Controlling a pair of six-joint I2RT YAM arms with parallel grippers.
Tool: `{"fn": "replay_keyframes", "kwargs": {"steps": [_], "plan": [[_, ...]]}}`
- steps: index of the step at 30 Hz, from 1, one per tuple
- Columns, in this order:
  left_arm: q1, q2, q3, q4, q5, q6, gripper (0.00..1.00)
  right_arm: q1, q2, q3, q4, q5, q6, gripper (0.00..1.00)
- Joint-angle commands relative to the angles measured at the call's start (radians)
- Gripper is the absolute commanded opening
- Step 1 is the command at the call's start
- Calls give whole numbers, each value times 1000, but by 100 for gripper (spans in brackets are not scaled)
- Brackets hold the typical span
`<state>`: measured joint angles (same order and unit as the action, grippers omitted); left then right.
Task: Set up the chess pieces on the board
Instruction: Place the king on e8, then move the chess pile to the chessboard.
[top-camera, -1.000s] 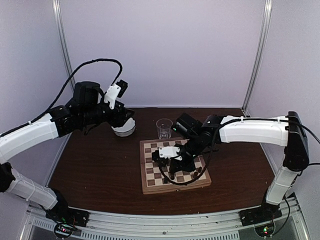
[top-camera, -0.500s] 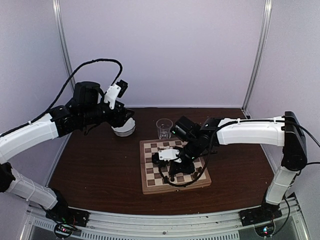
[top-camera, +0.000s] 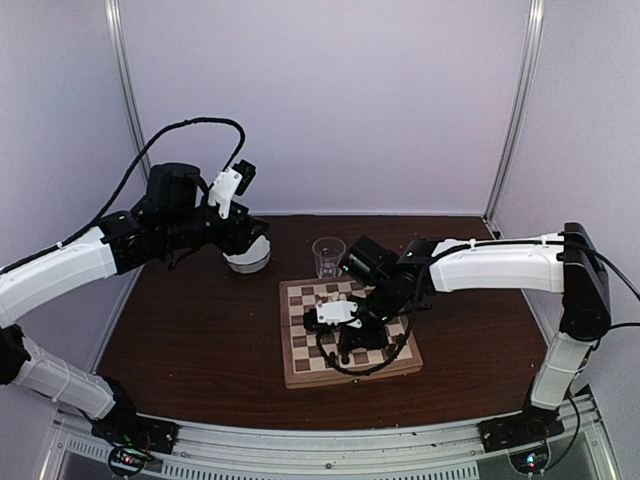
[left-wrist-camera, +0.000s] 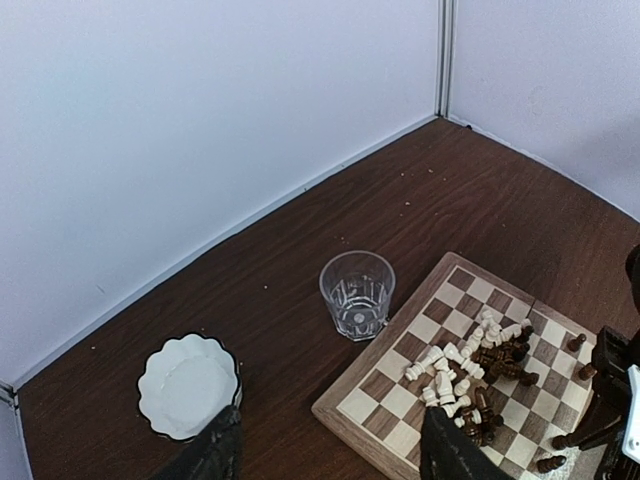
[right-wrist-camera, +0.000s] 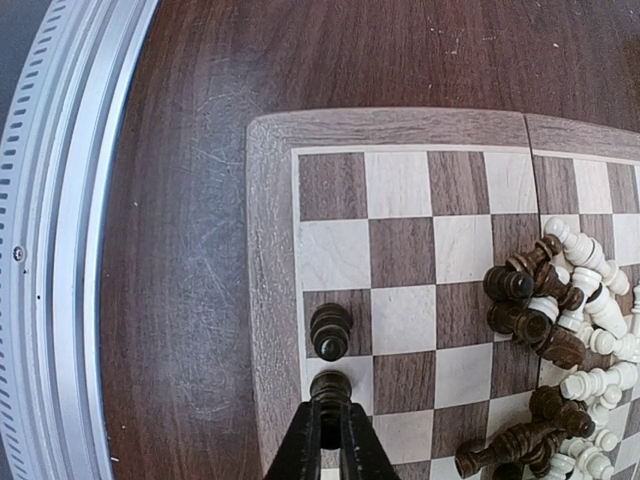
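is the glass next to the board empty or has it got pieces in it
Empty. In the left wrist view the glass stands upright beside the board, and its clear bottom shows with nothing inside.

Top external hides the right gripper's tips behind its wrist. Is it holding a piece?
Observer: Right wrist shows the right gripper shut, with a dark piece at its tips, in the board's edge column. I can't tell if it's pinched.
Operator: Any pieces standing nearby?
Observer: A second piece, also dark, stands upright on the next square of that column.
Operator: And the rest?
Observer: Dark and white ones lie in a mixed heap farther in on the board.
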<state>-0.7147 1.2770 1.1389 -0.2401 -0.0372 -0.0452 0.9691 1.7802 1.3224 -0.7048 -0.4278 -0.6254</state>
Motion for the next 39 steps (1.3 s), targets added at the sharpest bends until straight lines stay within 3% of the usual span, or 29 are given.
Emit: {"fn": "replay_keyframes", "kwargs": {"steps": [1,9,17,25,32,39], "plan": [[3,-18,-5,38,14,15,61,3,15,-6,19,26,3,8],[4,-16,-5,37,15,16,61,3,6,-12,18,31,6,22],[3,-12,-5,36,13,15,61,-3,-76,31,-52,13,13,26],[3,8,-1,36,37,-24,61,-83,-134,-76,-24,184,101,28],[3,4,-5,35,19,-28,61,-90,-98,-123,7,248,175,34],[3,8,-2,32,21,-30,61,-90,-5,-68,-5,265,230,42]]}}
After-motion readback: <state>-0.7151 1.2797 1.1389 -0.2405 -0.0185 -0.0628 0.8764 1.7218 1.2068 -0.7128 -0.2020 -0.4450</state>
